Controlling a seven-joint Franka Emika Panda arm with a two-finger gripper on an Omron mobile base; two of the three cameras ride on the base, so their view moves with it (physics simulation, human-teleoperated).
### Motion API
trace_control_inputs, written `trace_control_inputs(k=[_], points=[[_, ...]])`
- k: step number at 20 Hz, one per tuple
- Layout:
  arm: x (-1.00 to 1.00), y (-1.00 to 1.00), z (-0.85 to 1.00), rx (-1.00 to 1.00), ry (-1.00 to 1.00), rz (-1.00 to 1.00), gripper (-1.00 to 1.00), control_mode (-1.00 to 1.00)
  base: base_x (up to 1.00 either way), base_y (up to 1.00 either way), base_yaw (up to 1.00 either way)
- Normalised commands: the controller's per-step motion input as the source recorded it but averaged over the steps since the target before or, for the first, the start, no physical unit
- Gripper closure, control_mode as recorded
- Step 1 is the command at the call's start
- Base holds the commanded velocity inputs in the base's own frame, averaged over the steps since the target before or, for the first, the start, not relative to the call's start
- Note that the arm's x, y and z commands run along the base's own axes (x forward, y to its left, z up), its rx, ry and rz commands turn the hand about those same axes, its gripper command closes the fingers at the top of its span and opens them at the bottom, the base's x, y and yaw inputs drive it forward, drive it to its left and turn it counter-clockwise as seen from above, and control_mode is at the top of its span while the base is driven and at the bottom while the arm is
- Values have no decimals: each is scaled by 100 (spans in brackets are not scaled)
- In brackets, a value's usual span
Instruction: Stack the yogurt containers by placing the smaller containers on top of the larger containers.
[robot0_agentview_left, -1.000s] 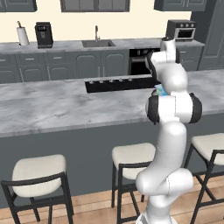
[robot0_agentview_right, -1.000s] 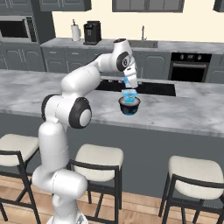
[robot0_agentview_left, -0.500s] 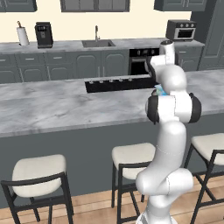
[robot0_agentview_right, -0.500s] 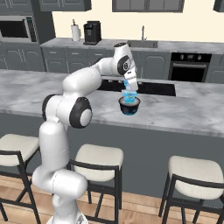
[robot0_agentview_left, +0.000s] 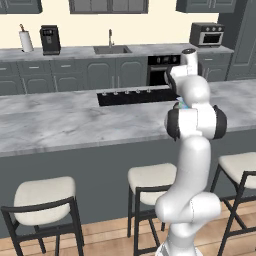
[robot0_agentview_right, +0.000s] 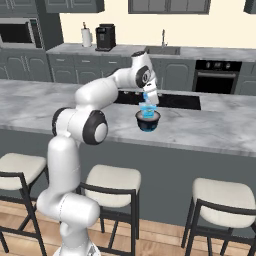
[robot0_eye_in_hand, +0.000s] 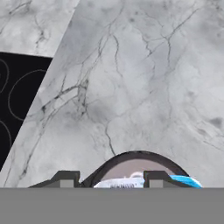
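- The end effector (robot0_agentview_right: 147, 106) is part-way closed, its fingers gripping the small light-blue yogurt cup (robot0_agentview_right: 146, 107). In the hand view the two fingertips (robot0_eye_in_hand: 65, 178) flank the cup's white-and-blue top.
- Directly beneath the cup sits another light-blue cup, on a dark round tub (robot0_agentview_right: 148, 121) with a blue base, resting on the table (robot0_agentview_right: 215, 127). Whether the cup touches the lower one cannot be told.
- The arm rises from the base, bends at a dark elbow (robot0_agentview_right: 91, 127), then reaches forward and right, with the hand pointing down over the table.
- Open marble lies to the right of the tub, toward the table's front edge.
- Just behind the tub is the black cooktop (robot0_agentview_right: 165, 99), set flush.
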Motion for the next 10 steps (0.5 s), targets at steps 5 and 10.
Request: trace_control_inputs(k=[5, 10], points=[[20, -10, -1, 1, 0, -2, 100, -100, 0, 0, 0], [17, -9, 0, 2, 0, -1, 100, -100, 0, 0, 0]])
